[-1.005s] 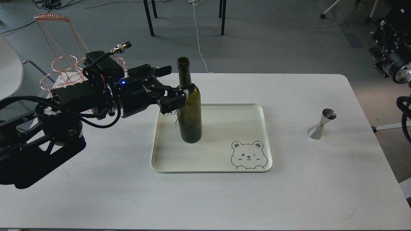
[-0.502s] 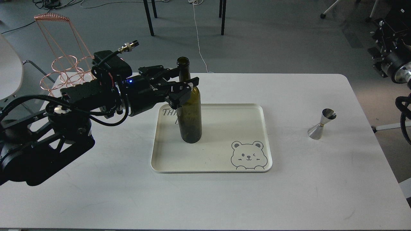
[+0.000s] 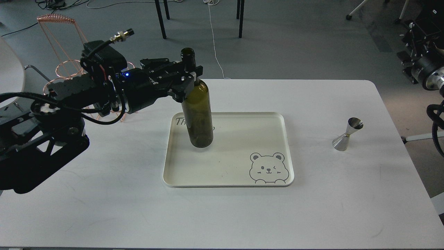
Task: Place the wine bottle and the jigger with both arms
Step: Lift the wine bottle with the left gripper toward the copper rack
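Observation:
The dark olive-green wine bottle (image 3: 197,111) hangs a little above the left half of the cream tray (image 3: 236,173), leaning slightly with its neck toward the left. My left gripper (image 3: 189,74) is shut on the bottle's neck just below the mouth. The silver jigger (image 3: 348,134) stands upright on the white table to the right of the tray, with nothing touching it. Parts of my right arm (image 3: 425,66) show at the right edge. Its gripper is in view.
A copper wire rack (image 3: 66,66) stands at the table's back left, behind my left arm. The tray has a bear drawing (image 3: 267,168) at its front right corner. Chair legs and cables lie on the floor beyond the table.
My left gripper closed on the bottle's neck and lifted it. The bottle rose and shifted left and back over the tray. The jigger has not moved.

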You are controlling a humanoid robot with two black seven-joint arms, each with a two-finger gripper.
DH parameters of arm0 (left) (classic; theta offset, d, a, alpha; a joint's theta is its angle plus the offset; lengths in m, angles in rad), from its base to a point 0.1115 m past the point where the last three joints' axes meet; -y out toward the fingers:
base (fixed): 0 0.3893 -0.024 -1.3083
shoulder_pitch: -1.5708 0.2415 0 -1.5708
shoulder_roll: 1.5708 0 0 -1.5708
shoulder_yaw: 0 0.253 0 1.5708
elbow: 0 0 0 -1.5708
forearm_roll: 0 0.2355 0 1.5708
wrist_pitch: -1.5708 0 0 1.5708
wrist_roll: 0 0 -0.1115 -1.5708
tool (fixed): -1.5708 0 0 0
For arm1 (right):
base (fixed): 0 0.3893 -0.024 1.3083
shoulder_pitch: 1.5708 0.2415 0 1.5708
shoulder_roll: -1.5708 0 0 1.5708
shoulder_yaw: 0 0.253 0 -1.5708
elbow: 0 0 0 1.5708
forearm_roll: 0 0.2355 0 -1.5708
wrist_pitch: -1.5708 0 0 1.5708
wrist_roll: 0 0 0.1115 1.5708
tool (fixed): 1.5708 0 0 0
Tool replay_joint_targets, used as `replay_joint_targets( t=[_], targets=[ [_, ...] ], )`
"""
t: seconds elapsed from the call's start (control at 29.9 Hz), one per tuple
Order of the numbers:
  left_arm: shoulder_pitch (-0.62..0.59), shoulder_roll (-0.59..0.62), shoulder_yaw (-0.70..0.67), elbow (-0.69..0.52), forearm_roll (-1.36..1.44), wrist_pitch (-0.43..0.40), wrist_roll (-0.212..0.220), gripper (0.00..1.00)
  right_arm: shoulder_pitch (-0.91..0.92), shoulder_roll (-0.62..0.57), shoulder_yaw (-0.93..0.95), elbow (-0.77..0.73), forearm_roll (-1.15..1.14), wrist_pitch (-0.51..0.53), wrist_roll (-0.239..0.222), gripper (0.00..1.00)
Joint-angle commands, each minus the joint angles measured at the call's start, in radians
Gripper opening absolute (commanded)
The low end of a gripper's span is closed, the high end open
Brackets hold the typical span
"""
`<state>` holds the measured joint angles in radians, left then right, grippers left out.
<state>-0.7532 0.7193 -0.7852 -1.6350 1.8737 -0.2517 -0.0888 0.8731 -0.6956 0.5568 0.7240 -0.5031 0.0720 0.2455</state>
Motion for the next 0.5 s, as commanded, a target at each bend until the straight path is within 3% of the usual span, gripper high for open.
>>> replay_joint_targets(
  t=[0.0,0.23,0.47],
  targets=[
    [-0.07,0.106,-0.002,0.012,-0.08,0.0,-0.003,0.1,0.0,-0.001,0.0,0.0,0.0,0.0,0.0,0.97],
    [-0.129,0.196,0.001,0.155,-0.073,0.0,-0.077,0.1,0.003,0.001,0.0,0.002,0.0,0.0,0.0,0.97],
    [-0.15,0.2,0.006,0.316,-0.068,0.005,-0.092,0.09,0.01,0.01,-0.001,0.0,0.0,0.0,-0.002,0.97]
  ],
)
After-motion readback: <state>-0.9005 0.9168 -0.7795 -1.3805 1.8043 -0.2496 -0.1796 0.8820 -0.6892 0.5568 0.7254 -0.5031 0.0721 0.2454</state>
